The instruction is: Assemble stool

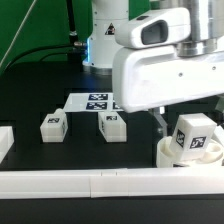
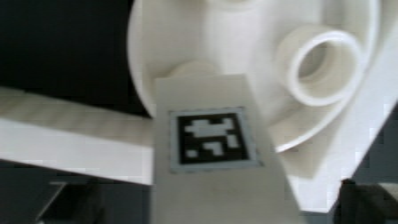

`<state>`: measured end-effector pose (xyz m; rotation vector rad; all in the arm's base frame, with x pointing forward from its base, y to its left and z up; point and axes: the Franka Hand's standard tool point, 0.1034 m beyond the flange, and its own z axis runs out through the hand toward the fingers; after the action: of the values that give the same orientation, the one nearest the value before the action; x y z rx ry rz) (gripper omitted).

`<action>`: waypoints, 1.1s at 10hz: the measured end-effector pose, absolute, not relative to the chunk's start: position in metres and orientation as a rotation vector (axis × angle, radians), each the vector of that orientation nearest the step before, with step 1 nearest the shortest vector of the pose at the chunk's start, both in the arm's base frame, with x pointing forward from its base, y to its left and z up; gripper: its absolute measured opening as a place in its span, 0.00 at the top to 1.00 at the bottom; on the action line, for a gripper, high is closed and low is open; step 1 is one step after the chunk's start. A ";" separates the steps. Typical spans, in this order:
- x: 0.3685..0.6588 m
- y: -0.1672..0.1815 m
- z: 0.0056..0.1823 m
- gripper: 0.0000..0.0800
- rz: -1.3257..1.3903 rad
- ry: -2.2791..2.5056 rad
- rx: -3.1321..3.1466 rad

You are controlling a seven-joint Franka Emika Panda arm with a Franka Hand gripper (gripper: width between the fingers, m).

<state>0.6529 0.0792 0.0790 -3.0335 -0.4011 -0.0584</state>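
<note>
My gripper [image 1: 182, 122] is open at a white blocky leg [image 1: 193, 136] with a black-and-white tag, at the exterior view's right. The leg stands tilted on the round white seat drum [image 1: 178, 156]. In the wrist view the leg [image 2: 214, 140] fills the middle between my dark fingers [image 2: 75, 200], my gripper [image 2: 217, 205] being open. The seat drum [image 2: 214, 40] lies behind it with a round socket [image 2: 329, 65] beside the leg's end. Two more tagged legs [image 1: 52, 125] [image 1: 112, 126] lie loose on the black table.
The marker board [image 1: 92, 101] lies flat behind the two loose legs. A long white rail [image 1: 100, 182] runs along the table's near edge, and it also shows in the wrist view [image 2: 54, 125]. Another white block [image 1: 4, 140] sits at the left edge. The arm's base [image 1: 105, 35] stands at the back.
</note>
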 end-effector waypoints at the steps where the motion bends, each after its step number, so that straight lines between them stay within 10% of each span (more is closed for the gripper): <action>1: 0.656 0.076 0.075 0.19 -0.079 -0.398 -3.036; 4: 0.655 0.079 0.069 0.19 -0.080 -0.363 -3.042; 6: 0.655 0.081 0.069 0.55 -0.072 -0.160 -3.047; 11: 0.654 0.086 0.065 0.58 -0.064 0.380 -3.007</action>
<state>0.6539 0.0860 0.0655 -3.0070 0.3799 -0.0641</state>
